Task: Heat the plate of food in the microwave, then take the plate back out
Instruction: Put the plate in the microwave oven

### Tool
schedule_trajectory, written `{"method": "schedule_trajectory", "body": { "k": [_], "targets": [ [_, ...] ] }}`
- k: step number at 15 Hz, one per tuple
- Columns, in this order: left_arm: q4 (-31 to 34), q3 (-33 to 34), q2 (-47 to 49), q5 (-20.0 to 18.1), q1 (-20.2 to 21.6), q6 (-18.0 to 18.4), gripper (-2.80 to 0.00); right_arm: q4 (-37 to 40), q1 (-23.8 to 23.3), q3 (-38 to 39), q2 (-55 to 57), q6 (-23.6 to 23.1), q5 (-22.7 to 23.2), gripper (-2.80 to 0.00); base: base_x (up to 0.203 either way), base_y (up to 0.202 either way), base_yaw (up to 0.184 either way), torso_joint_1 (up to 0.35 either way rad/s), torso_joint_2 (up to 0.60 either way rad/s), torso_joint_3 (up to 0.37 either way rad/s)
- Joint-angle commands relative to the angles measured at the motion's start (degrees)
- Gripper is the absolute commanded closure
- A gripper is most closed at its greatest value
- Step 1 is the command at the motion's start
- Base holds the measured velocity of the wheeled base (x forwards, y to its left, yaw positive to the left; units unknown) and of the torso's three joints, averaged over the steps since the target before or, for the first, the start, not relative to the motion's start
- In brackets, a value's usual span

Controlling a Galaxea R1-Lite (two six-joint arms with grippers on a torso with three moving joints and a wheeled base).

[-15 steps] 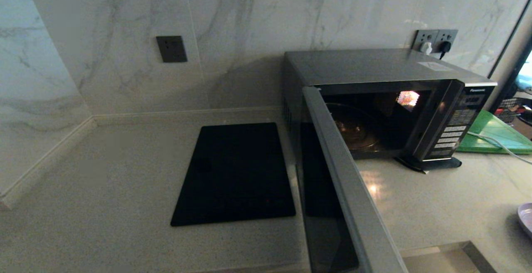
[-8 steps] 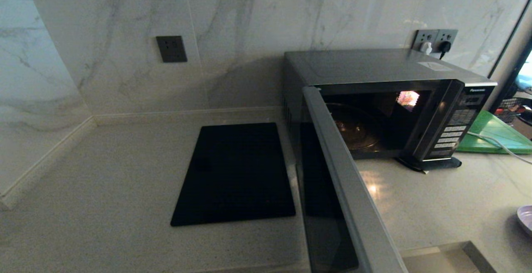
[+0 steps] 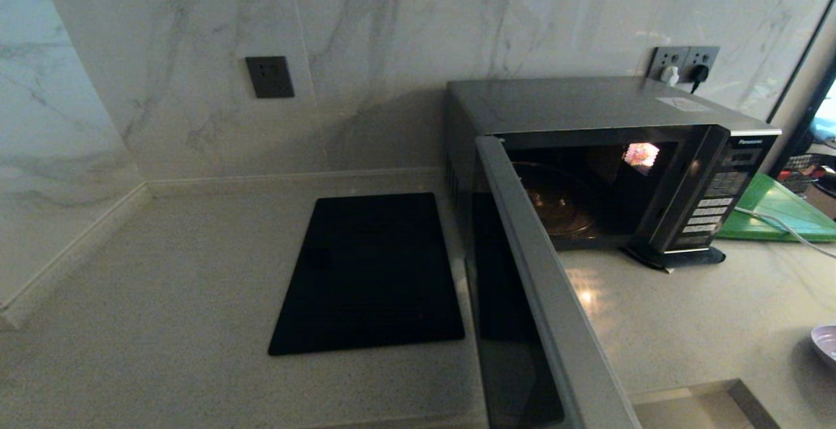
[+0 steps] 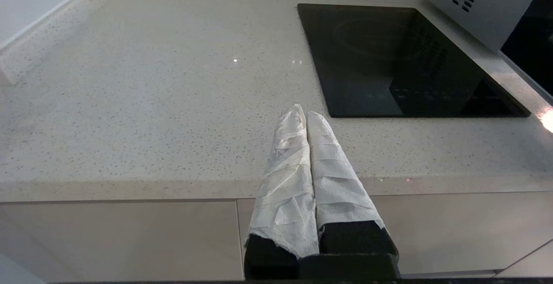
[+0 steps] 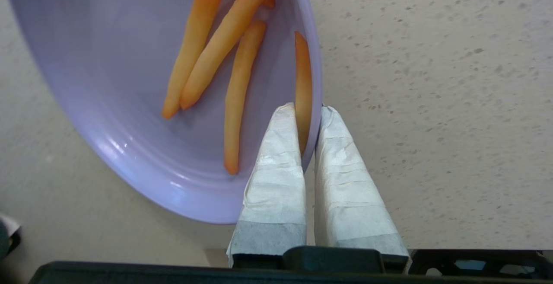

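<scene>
Right gripper point(image 5: 307, 110): jaws narrow, pinched on the rim of the plate point(image 5: 129, 115), one finger inside the rim, one outside.
Plate: lilac, carrying orange sticks of food point(image 5: 235, 98), over the speckled worktop point(image 5: 432, 102); in the head view only its edge point(image 3: 825, 342) shows at the far right, near the worktop's front.
Microwave point(image 3: 588, 109): at the back right of the worktop, door point(image 3: 542, 298) swung wide toward the camera, cavity lit, glass turntable point(image 3: 558, 210) bare.
Left gripper point(image 4: 306, 113): jaws pressed together on nothing, hanging at the front edge of the worktop, near the black cooktop point(image 4: 406, 59).
Green board point(image 3: 777, 210): right of the microwave.
</scene>
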Motion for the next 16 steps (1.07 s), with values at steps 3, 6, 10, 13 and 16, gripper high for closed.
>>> {"method": "schedule_trajectory", "body": {
  "k": [3, 6, 10, 13, 16],
  "targets": [
    [-0.02, 0.00, 0.09, 0.02, 0.02, -0.04, 0.00, 0.12, -0.02, -0.01, -1.21, -0.42, 3.54, 0.00, 0.000, 0.000, 0.000, 0.000, 0.00, 0.000],
    [-0.02, 0.00, 0.09, 0.02, 0.02, -0.04, 0.00, -0.12, -0.02, -0.11, -2.05, -1.27, 6.81, 0.00, 0.000, 0.000, 0.000, 0.000, 0.00, 0.000],
    [-0.02, 0.00, 0.09, 0.02, 0.02, -0.04, 0.00, -4.36, -0.02, 1.31, -3.70, -2.07, 11.00, 0.00, 0.000, 0.000, 0.000, 0.000, 0.00, 0.000],
    [-0.02, 0.00, 0.09, 0.02, 0.02, -0.04, 0.00, -4.54, -0.02, 1.09, -4.43, -2.53, 14.79, 0.00, 0.000, 0.000, 0.000, 0.000, 0.00, 0.000],
    [-0.02, 0.00, 0.09, 0.02, 0.02, -0.04, 0.00, -4.54, -0.02, 1.24, -4.43, -3.56, 18.37, 0.00, 0.000, 0.000, 0.000, 0.000, 0.00, 0.000]
  ]
}}
